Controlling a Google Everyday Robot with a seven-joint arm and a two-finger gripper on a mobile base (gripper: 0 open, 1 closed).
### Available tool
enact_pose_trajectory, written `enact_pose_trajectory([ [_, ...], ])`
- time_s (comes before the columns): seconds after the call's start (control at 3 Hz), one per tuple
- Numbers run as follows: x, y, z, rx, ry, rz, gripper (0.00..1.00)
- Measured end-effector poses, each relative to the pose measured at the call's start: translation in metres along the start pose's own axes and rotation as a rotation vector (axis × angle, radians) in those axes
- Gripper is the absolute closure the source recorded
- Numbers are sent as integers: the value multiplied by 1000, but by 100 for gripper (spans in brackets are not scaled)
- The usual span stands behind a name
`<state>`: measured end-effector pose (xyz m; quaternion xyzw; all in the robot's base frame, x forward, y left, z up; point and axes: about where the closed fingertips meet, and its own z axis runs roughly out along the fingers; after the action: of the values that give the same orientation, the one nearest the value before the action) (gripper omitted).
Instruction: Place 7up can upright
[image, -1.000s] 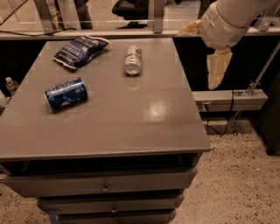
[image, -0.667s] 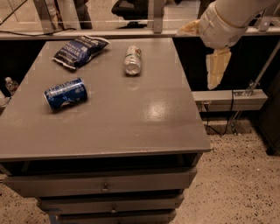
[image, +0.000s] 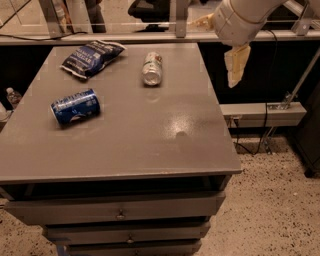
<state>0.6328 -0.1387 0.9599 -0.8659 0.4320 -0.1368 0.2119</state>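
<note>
The 7up can (image: 152, 68) is silvery-white with green print and lies on its side at the back middle of the grey table (image: 150, 145), its long axis pointing roughly away from me. My gripper (image: 213, 53) hangs from the white arm above the table's back right corner, to the right of the can and well above it. Its two cream fingers (image: 235, 65) are spread apart and hold nothing.
A blue can (image: 75, 106) lies on its side at the left. A dark blue snack bag (image: 91, 57) lies at the back left. A glass rail (image: 125, 36) runs behind the table. Drawers sit below the front edge, and speckled floor lies to the right.
The arm and gripper have shifted slightly left, toward the table's back right corner. The can, the blue can and the bag have not moved.
</note>
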Motion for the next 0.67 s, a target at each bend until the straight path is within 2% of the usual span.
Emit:
enact_pose_trajectory([
  [0.33,9,-38,29,52,20,-151,0],
  [0.67,16,-71,59,76,20,-285,0],
])
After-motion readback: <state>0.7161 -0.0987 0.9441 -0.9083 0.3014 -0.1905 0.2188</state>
